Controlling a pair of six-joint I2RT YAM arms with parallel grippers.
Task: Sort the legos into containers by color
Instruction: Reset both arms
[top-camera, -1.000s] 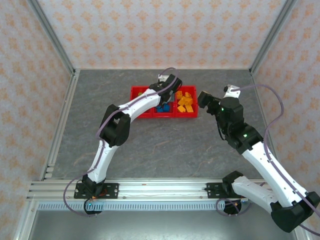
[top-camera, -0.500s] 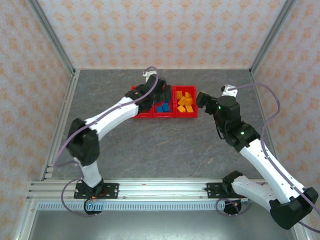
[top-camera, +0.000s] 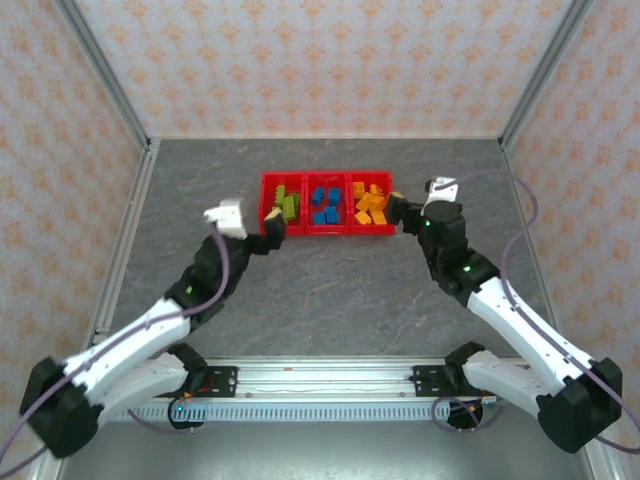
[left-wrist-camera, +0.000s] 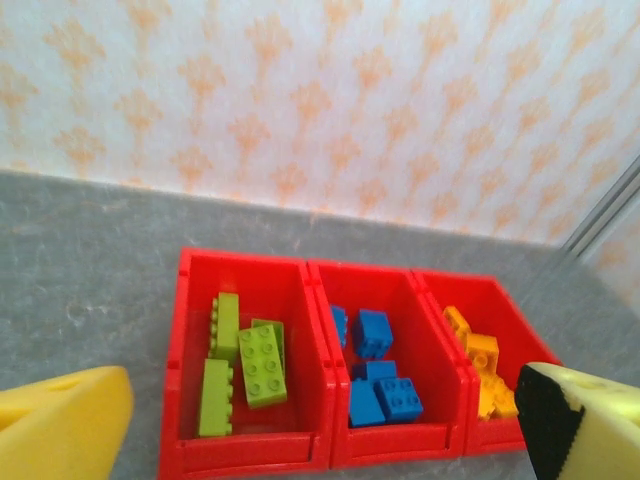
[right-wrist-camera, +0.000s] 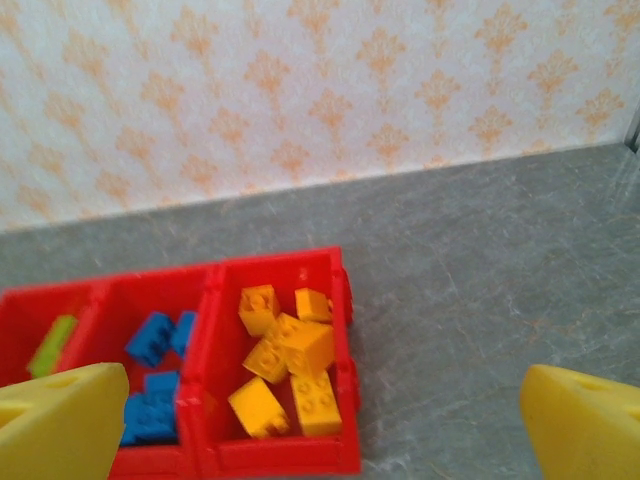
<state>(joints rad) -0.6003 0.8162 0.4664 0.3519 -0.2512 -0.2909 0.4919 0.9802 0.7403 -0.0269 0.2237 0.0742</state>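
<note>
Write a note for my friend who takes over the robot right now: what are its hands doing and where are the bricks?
Left gripper: open, empty, by the front left corner of the bins.
Right gripper: open, empty, beside the bins' right end.
Where things are: green bricks in the left bin, blue bricks in the middle one, orange bricks in the right one.
Done: every brick I can see sits with its own colour.
Left: probably nothing; maybe just pull the arms back.

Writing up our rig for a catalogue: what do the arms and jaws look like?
Both the left arm and right arm have white shells with black joints, a lilac cable looping alongside each, and yellow jaws.
</note>
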